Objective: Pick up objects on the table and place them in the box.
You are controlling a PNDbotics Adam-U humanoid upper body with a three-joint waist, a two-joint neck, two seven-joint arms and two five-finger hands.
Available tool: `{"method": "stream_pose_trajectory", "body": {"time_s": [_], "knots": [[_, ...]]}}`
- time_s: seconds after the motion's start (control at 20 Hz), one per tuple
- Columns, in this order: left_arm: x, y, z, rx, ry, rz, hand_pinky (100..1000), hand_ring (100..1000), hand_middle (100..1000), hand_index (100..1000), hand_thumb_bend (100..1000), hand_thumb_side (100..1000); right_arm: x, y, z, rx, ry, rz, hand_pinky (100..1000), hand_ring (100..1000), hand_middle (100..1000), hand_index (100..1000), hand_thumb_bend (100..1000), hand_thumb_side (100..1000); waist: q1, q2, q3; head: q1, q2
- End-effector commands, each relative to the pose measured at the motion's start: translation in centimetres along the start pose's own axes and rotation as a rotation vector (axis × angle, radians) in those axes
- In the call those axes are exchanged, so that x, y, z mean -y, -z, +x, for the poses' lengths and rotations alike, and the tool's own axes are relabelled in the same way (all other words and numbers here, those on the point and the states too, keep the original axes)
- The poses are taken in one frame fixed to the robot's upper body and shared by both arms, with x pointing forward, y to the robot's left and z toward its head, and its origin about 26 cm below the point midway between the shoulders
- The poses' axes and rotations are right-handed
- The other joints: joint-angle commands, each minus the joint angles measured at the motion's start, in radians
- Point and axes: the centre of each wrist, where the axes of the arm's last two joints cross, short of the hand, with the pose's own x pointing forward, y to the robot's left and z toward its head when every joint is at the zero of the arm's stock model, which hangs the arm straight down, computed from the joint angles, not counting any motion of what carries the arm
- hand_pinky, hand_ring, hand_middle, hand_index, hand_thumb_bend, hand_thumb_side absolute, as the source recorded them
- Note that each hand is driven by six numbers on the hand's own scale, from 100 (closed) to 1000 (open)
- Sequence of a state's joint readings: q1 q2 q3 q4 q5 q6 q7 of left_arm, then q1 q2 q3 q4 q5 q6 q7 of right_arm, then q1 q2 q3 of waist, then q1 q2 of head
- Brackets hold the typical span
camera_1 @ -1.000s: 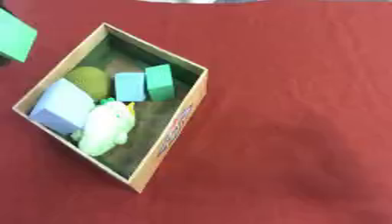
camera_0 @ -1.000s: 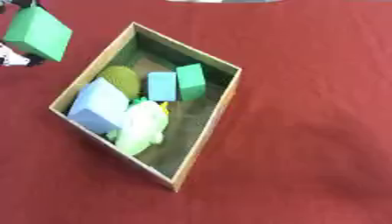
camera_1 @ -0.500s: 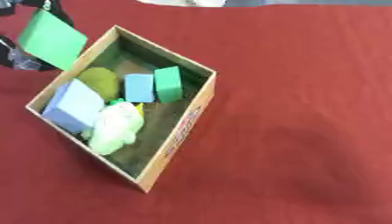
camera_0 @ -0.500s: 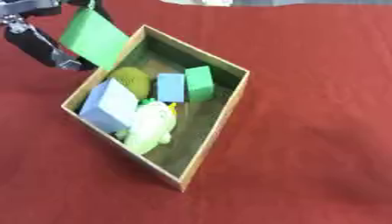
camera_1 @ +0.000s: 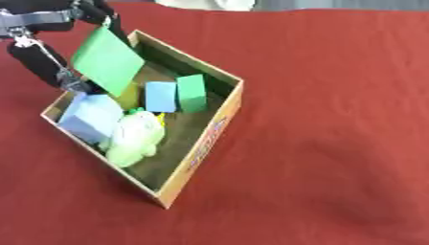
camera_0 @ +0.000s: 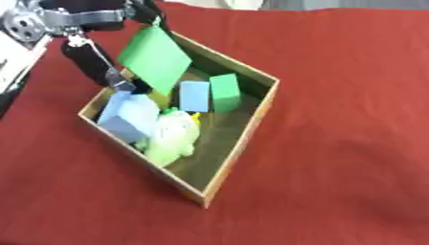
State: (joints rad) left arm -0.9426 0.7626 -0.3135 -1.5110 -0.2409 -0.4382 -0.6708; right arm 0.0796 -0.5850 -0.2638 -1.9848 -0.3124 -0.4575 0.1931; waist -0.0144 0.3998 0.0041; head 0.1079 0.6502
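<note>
The fingers (camera_0: pixel 100 64) of the left hand (camera_0: pixel 84 28) are curled round a green block (camera_0: pixel 156 58), pinching it at its upper edge and behind, tilted, over the far-left corner of the box (camera_0: pixel 239 143). From where I stand that looks a risky release: the block hangs partly above the box's left wall, so if let go here I'd guess it could catch the rim and tip out onto the table (camera_0: pixel 352 95), or land on the pale blue block (camera_0: pixel 127 117) just inside that corner and sit proud. Inside the box, a yellow-green soft toy (camera_0: pixel 172 139) lies toward the near wall, with a smaller blue block (camera_0: pixel 194 95) and a green block (camera_0: pixel 224 92) near the middle.

In the right eye view the arm (camera_1: pixel 38 55) is cut off at the left edge, and something olive (camera_1: pixel 127 95) behind the held block is mostly covered. Printing on the box's outer wall (camera_1: pixel 205 146) is unreadable. The right hand shows nowhere.
</note>
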Motion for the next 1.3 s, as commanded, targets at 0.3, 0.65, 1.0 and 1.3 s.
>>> {"method": "stream_pose_trajectory", "body": {"time_s": [0.3,0.65,1.0,1.3], "knots": [[-1.3,-0.1,0.0,0.013,0.064,0.034,967,943,875,994,390,692,0.4,0.4,0.6,0.014,-0.014,0.016,1000,1000,556,818,100,470,0.005,-0.033,0.001,-0.026,0.007],[-2.4,-1.3,0.2,0.002,0.18,0.114,1000,1000,917,1000,554,589,0.4,0.3,0.5,0.012,-0.01,0.014,1000,1000,556,818,100,470,0.004,-0.041,0.005,-0.041,0.014],[-2.2,-1.3,0.1,-0.027,0.247,0.105,1000,1000,931,998,636,451,0.4,0.3,0.5,0.009,-0.002,0.011,1000,1000,555,818,100,470,0.001,-0.047,0.004,-0.054,0.02],[-2.8,-1.8,0.4,-0.029,0.192,0.277,976,950,814,968,203,586,0.4,0.2,0.5,0.012,-0.001,0.001,998,1000,555,818,100,470,-0.005,-0.052,0.014,-0.083,0.029]]}}
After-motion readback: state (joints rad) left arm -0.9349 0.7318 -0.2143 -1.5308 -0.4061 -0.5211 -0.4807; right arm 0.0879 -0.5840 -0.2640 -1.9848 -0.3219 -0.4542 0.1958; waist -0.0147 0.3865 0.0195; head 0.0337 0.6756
